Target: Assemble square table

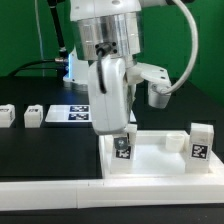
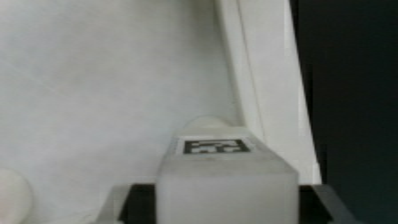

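The white square table top point(image 1: 160, 166) lies at the exterior view's lower right, raised rim up. My gripper point(image 1: 121, 138) is shut on a white leg block point(image 1: 123, 149) with a black-and-white tag and holds it upright at the top's left corner. I cannot tell whether it touches the surface. In the wrist view the leg point(image 2: 221, 175) sits between my dark fingers point(image 2: 141, 206), above the top's flat inside point(image 2: 107, 100) and close to its rim point(image 2: 263, 70). Another tagged leg point(image 1: 201, 144) stands on the top at the right, with a smaller white piece point(image 1: 175, 141) beside it.
Two more white tagged leg blocks point(image 1: 5, 114) point(image 1: 33, 116) lie on the black table at the exterior view's left. The marker board point(image 1: 68, 112) lies to the right of them. A long white bar fence point(image 1: 50, 196) runs along the front edge.
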`<state>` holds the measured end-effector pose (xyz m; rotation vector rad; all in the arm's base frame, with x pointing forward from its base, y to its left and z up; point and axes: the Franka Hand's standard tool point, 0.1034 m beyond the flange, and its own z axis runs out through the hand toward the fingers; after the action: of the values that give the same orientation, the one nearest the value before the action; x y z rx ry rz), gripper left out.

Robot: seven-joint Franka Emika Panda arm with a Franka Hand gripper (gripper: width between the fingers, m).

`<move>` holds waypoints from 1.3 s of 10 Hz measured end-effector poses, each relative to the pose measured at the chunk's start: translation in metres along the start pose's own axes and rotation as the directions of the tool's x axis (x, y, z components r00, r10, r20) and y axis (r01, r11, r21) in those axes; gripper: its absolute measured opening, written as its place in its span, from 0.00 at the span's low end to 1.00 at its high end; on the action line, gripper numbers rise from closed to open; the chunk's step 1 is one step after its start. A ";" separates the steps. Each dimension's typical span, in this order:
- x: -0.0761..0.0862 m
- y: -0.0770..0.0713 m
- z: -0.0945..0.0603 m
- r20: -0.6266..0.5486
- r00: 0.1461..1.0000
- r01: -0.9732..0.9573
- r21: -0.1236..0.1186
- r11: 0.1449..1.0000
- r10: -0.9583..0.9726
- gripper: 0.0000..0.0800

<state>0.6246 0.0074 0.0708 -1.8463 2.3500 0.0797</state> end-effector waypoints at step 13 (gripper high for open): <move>0.003 -0.001 0.002 -0.033 0.177 0.981 -0.071 0.179 -0.984 0.81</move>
<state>0.6253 0.0045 0.0680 -2.9967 0.6412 -0.1133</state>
